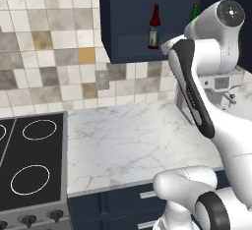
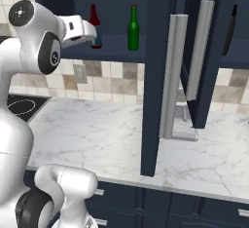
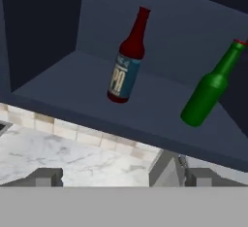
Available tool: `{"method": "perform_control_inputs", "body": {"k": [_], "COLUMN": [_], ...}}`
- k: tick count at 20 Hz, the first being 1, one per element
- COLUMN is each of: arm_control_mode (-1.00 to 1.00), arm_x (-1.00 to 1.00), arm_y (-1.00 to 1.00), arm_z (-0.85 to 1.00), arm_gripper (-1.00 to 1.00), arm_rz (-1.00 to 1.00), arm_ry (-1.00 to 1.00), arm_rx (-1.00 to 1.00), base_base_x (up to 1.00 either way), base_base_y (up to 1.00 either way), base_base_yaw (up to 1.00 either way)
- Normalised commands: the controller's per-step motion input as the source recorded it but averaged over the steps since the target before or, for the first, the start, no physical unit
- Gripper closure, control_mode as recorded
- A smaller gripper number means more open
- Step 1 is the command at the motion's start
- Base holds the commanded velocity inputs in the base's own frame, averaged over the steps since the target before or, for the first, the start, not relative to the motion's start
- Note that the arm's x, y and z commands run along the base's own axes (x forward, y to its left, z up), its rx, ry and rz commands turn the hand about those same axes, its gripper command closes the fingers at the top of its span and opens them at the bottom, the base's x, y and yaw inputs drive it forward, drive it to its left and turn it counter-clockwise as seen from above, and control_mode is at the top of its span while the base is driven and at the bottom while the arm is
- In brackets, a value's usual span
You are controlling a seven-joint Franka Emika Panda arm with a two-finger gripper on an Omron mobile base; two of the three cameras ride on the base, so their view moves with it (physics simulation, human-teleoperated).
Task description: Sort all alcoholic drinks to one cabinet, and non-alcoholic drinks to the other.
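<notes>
Two alcoholic drinks stand upright and apart on the shelf of the open navy wall cabinet point(image 3: 68, 88). One is a dark red-brown bottle point(image 3: 127, 58) with a blue label, the other a green bottle point(image 3: 209, 88) with a red cap. My gripper point(image 3: 123, 177) hovers in front of and slightly above the shelf, open, with nothing between its fingertips. From the right base view the hand point(image 2: 86, 31) partly covers the red-brown bottle point(image 2: 94, 15), while the green bottle point(image 2: 133, 28) stands free to its right. A tall black flask-like shape point(image 2: 232, 29) shows in the neighbouring cabinet, past the open door.
Two open navy doors with long silver handles point(image 2: 174, 76) hang out over the marble counter point(image 2: 97, 129) to the right of the bottles. A grey fixture point(image 2: 183, 122) sits on the counter behind them. A black stove point(image 1: 29, 165) lies at the left.
</notes>
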Motion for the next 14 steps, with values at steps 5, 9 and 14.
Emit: {"method": "perform_control_inputs", "body": {"k": [5,9,14], "arm_control_mode": [-1.00,-1.00,-1.00], "arm_x": [-0.98,-0.72,-0.38], "arm_y": [-0.04,0.00,0.03], "arm_z": [-0.17,-0.82,-1.00], "arm_gripper": [-1.00,-1.00,-1.00], "arm_rz": [-0.04,-0.07,-0.08], "arm_ry": [0.33,0.36,0.17], "arm_rx": [0.00,0.00,-0.05], "base_base_x": [0.00,0.00,0.00], "base_base_y": [0.00,0.00,0.00], "base_base_yaw": [0.00,0.00,0.00]}}
